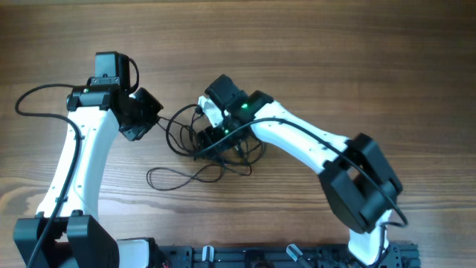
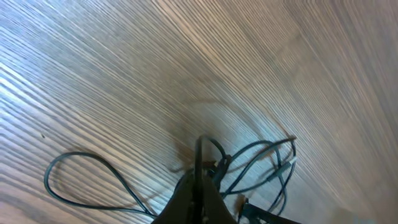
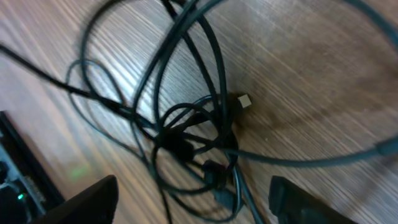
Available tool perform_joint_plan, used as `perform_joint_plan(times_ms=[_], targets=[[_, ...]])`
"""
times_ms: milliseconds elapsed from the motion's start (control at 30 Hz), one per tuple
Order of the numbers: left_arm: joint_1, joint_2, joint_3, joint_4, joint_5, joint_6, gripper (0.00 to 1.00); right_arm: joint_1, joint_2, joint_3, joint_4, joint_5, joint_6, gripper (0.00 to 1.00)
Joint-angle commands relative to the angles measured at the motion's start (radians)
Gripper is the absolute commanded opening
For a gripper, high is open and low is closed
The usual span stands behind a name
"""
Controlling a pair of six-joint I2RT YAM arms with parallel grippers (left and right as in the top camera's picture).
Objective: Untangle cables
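Likely limp and light, the cables [image 3: 186,146] lie knotted under the right gripper [image 3: 193,190], fingers wide and empty, best taken beside the knot; the left gripper [image 2: 199,190] nearby pinches one strand.

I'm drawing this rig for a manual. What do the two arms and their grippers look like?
Both the left arm and right arm have smooth white links between chunky black joints, with a thin black wire running along each. A small green light glows near the right wrist. The left gripper and right gripper have plain black fingers.
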Motion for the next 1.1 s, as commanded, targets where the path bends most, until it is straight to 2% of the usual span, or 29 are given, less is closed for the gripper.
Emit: perform_joint_plan(times_ms=[0,133,267,300,433,500,600,733,833,1000,1067], targets=[[0.001,0.004,-0.005,0.000,-0.053,-0.029,0.04,0.026,0.042,0.004,0.030,-0.001,0.018,0.69],[0.001,0.004,-0.005,-0.001,-0.054,-0.029,0.05,0.038,0.071,0.003,0.078,0.025,0.017,0.58],[0.001,0.004,-0.005,-0.005,-0.055,-0.028,0.06,0.049,0.092,0.003,0.101,0.086,0.004,0.54],[0.001,0.004,-0.005,-0.005,-0.055,-0.028,0.07,0.049,0.092,0.003,0.100,0.085,-0.009,0.48],[0.001,0.004,-0.005,-0.005,-0.055,-0.028,0.07,0.050,0.092,0.003,0.081,0.085,-0.023,0.36],[0.001,0.004,-0.005,-0.005,-0.054,-0.028,0.07,0.050,0.092,0.003,0.055,0.086,-0.057,0.36],[0.001,0.004,-0.005,-0.005,-0.054,-0.028,0.06,0.050,0.092,0.003,0.018,0.087,-0.137,0.47],[0.001,0.004,-0.005,-0.005,-0.054,-0.029,0.07,0.050,0.092,0.003,-0.013,0.106,-0.233,0.50],[0.001,0.004,-0.005,-0.005,-0.055,-0.029,0.07,0.050,0.092,0.003,-0.028,0.208,-0.248,0.50],[0.001,0.004,-0.005,-0.004,-0.054,-0.029,0.06,0.050,0.092,0.003,-0.040,0.295,-0.247,0.35],[0.001,0.004,-0.005,-0.004,-0.054,-0.029,0.06,0.050,0.092,0.003,-0.036,0.292,-0.246,0.20]])
